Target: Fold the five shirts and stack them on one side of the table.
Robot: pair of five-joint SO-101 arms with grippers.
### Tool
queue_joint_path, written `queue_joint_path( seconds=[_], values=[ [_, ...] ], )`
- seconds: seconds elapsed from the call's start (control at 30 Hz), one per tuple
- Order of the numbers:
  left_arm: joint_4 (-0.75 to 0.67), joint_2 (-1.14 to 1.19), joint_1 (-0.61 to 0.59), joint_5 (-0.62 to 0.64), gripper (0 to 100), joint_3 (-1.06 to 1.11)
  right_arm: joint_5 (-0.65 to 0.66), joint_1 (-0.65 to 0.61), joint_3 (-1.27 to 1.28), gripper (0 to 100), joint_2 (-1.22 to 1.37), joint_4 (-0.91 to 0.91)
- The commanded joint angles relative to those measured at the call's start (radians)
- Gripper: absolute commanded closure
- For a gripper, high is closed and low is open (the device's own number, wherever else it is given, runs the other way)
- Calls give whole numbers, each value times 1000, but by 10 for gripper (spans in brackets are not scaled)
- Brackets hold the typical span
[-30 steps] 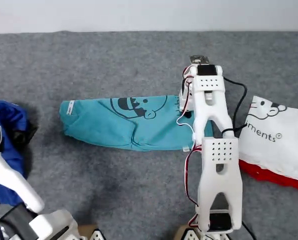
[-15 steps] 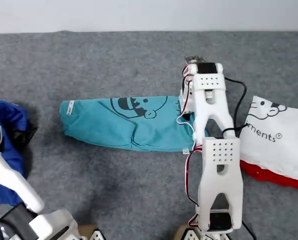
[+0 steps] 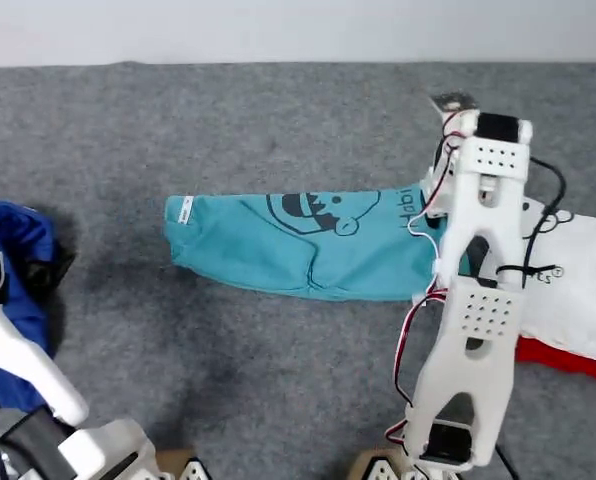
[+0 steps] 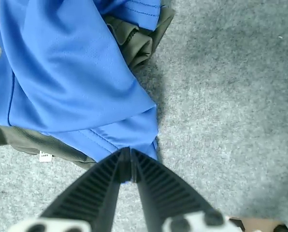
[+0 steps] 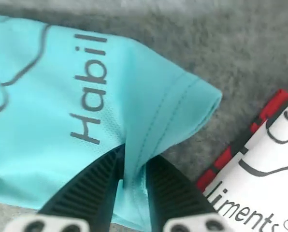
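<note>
A teal shirt (image 3: 308, 245) folded into a long band lies across the middle of the grey table. My right gripper (image 5: 133, 170) is shut on a pinch of the teal shirt (image 5: 62, 106) at its end nearest the stack. A folded white shirt (image 3: 573, 290) lies on a red one (image 3: 568, 358) at the right edge. At the left edge a blue shirt (image 3: 13, 290) is bunched over an olive one (image 4: 139, 43). My left gripper (image 4: 129, 166) is shut above the hem of the blue shirt (image 4: 62, 82).
The grey felt table (image 3: 278, 120) has free room behind and in front of the teal shirt. A pale wall runs along the far edge. The right arm (image 3: 473, 300) stands over the end of the teal shirt nearest the white-and-red stack.
The right gripper has dragged the teal shirt to the right, toward the white-and-red stack. The left arm and the blue shirt have not moved.
</note>
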Motion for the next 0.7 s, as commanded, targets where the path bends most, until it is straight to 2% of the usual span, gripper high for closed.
queue_joint_path(
  seconds=[0.0,0.2,0.4,0.67],
  values=[
    [25,-41,8,-6,994,-2,15,-85,0,989,-116,44],
    [25,-49,8,-6,994,-2,12,-320,0,989,-214,44],
    [25,-51,63,-6,994,-2,9,-575,-6,989,-248,16],
    [25,-52,181,-2,994,-2,12,-759,-6,989,-127,-248]
  ],
)
